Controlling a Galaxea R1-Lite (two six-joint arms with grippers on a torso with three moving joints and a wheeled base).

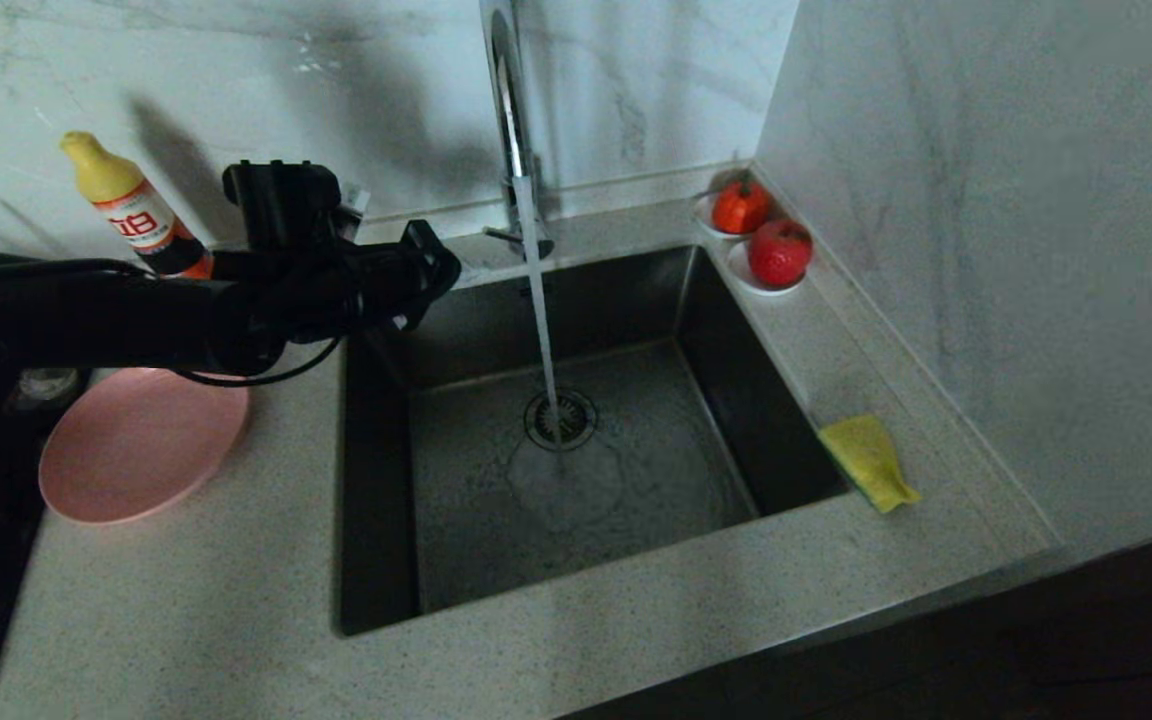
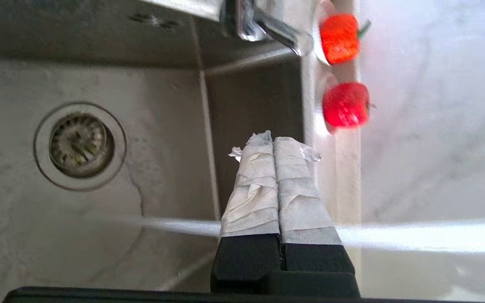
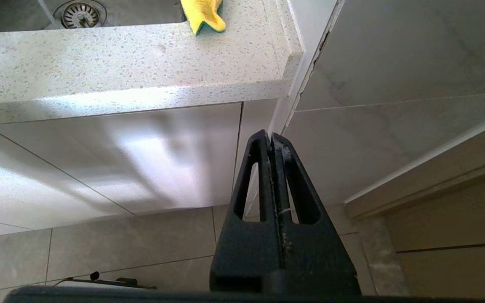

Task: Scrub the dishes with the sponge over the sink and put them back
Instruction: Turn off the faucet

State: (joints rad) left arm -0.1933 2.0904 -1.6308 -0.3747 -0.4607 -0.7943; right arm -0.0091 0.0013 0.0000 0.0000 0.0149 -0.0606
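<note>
Sink (image 1: pixel 386 520) sits mid-counter with the tap (image 1: pixel 508 110) running straight onto the drain (image 1: pixel 560 418), so it looks ready for rinsing, but nothing is in it yet. Pink plate (image 1: pixel 136 445) lies on the counter left of the sink, partly under the left arm; sponge (image 1: pixel 868 462) lies at the sink's right rim (teal bowl not visible). Left gripper (image 2: pixel 273 141) hangs over the sink's back-left corner, taped fingers pressed together on nothing; right gripper (image 3: pixel 271 136) is parked in front of the counter, jaws together, also empty.
</note>
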